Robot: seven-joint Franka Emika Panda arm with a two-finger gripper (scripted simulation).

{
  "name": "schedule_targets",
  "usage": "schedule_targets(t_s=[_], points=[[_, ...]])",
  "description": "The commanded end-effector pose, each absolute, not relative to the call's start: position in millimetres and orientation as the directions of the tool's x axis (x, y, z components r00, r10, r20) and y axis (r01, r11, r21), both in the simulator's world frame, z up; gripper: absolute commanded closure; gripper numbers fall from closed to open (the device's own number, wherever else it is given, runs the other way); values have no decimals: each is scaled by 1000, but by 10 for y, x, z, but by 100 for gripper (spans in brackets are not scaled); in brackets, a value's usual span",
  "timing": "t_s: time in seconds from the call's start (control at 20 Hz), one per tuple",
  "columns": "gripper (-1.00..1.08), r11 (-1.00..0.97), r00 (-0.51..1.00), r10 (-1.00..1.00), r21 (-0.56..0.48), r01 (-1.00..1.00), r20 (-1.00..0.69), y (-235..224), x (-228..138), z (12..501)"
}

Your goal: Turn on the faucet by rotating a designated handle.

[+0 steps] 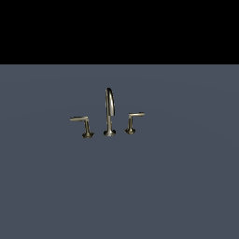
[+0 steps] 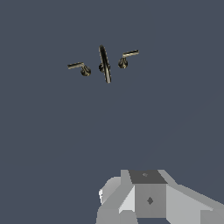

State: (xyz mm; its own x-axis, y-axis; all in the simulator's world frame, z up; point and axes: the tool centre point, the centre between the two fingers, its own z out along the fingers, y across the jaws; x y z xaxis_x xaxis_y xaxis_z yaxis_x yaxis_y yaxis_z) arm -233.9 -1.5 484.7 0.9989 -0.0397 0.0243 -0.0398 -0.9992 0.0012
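Observation:
The brass faucet (image 1: 109, 112) stands on a flat grey surface in the middle of the exterior view, its tall arched spout in the centre. The handle (image 1: 132, 121), with a short lever on an upright stem, is on the exterior view's right of the spout. A second lever (image 1: 83, 125), longer and on a slanted stem, is on the left. The wrist view looks down on the spout (image 2: 105, 64), the handle (image 2: 127, 58) and the longer lever (image 2: 80, 68). Only the gripper's grey body (image 2: 148, 199) shows, well away from the faucet. Its fingers are not visible.
The grey surface (image 1: 119, 186) extends all around the faucet, with a black background (image 1: 119, 28) above it in the exterior view. The arm does not appear in the exterior view.

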Motion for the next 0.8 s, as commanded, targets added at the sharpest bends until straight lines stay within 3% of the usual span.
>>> schedule_targets(t_s=[0.0, 0.75], points=[[108, -998, 998, -64, 1, -64, 23, 16, -2282, 4775], [108, -937, 936, -351, -5, -350, 18, 272, -1526, 3916]])
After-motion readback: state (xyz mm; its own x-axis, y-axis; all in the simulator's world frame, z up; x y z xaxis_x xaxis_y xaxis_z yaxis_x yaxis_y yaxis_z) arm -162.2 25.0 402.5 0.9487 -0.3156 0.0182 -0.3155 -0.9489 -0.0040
